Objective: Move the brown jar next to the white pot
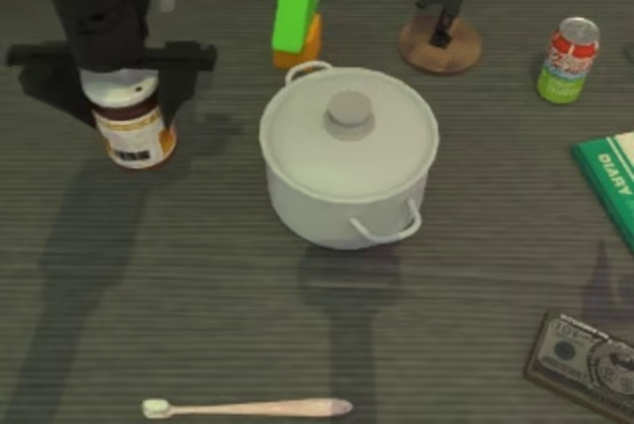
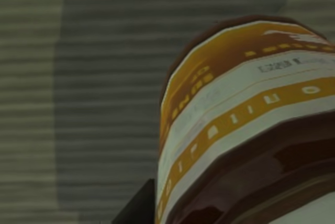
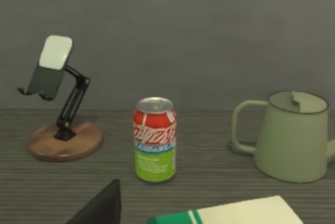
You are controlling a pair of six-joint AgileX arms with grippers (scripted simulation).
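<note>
The brown jar (image 1: 134,127), with a white lid and a white-and-orange label, is at the table's back left, tilted slightly. My left gripper (image 1: 121,82) comes down from above and is shut on its upper part. In the left wrist view the jar (image 2: 246,124) fills much of the picture's right half, with one dark finger (image 2: 137,208) beside it. I cannot tell whether its base touches the table. The white pot (image 1: 347,152), lidded with a grey knob, stands at the table's middle, well to the right of the jar. My right gripper (image 3: 102,207) is out of the top view, parked near the right edge.
Green and orange blocks (image 1: 295,26) stand behind the pot. A phone stand (image 1: 441,43) and a soda can (image 1: 568,59) are at the back right. A green book (image 1: 612,181) and a banknote stack (image 1: 589,365) lie on the right, a toothbrush (image 1: 248,407) in front, and a pale kettle (image 3: 293,137) farther right.
</note>
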